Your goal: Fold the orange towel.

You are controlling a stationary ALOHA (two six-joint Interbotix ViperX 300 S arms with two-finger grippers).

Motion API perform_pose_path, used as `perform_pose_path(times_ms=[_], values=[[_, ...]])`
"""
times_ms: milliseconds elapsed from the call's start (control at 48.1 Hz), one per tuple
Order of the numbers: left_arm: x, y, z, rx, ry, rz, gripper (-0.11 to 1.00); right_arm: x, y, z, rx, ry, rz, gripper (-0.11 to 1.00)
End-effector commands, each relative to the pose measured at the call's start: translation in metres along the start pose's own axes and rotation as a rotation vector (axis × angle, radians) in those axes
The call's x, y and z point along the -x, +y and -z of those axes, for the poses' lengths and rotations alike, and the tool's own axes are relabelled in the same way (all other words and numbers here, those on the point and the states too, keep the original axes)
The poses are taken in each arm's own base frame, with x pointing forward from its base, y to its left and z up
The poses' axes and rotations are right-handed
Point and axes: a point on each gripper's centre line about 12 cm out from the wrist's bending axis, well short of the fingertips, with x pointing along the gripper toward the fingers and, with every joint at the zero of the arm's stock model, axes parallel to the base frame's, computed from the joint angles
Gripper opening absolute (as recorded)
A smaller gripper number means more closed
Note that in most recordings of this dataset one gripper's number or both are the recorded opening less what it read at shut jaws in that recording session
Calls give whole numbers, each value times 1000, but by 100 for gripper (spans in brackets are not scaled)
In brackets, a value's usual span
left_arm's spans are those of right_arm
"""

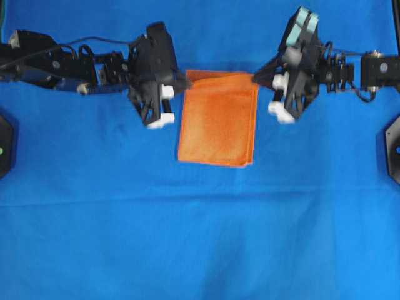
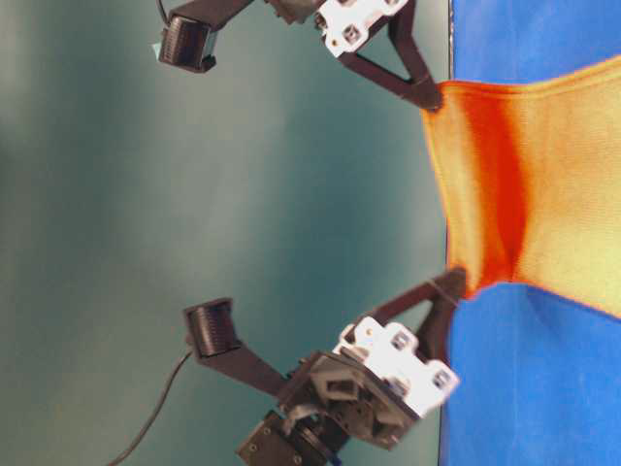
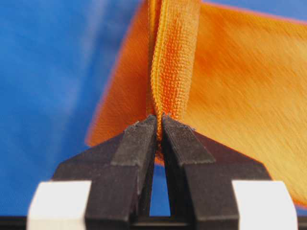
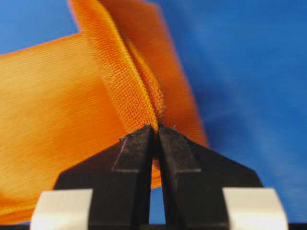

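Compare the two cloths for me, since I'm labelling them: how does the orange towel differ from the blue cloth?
The orange towel is small and bright orange; the blue cloth is far larger, covering the table. The towel is folded into layers, the blue cloth lies as one spread sheet. The towel's top corners are pinched by the left gripper and right gripper, while nothing grips the blue cloth. Both are soft fabric.

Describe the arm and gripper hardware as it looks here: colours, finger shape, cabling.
Both arms are black. The left gripper and the right gripper each have two black wedge-shaped fingers tapering to blunt tips, mounted on white blocks. Black open-truss brackets flank the gripper bodies. Thin black cables loop along both arms. A pale teal block tops the right wrist.
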Motion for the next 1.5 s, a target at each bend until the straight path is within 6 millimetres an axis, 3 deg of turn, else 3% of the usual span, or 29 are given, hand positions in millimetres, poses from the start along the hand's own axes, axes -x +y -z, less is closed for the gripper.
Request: perform_pose_path(times_ms=[0,208,478,666,1144,1186,1331,1435,1477], values=[[6,-17,-8,-27,-11,34,2,4,16,-3,14,-10,-35,4],[4,-49,6,-56,27,97,2,-5,48,21,12,68,-106,4],[-1,-87,17,-86,42,169,2,-20,73,46,-1,157,-148,4],[-16,-90,34,-77,66,171,2,-26,75,50,-4,164,-158,4],[-18,-86,36,-69,56,162,4,-28,83,49,-13,164,-172,7],[-17,-86,36,-71,56,162,9,-27,85,49,-9,167,-174,17],[-11,-86,29,-82,43,163,50,-24,90,45,2,159,-182,60],[4,-84,19,-88,41,165,78,-14,91,35,6,140,-178,58],[11,-83,14,-88,37,165,80,-8,91,29,5,127,-174,56]])
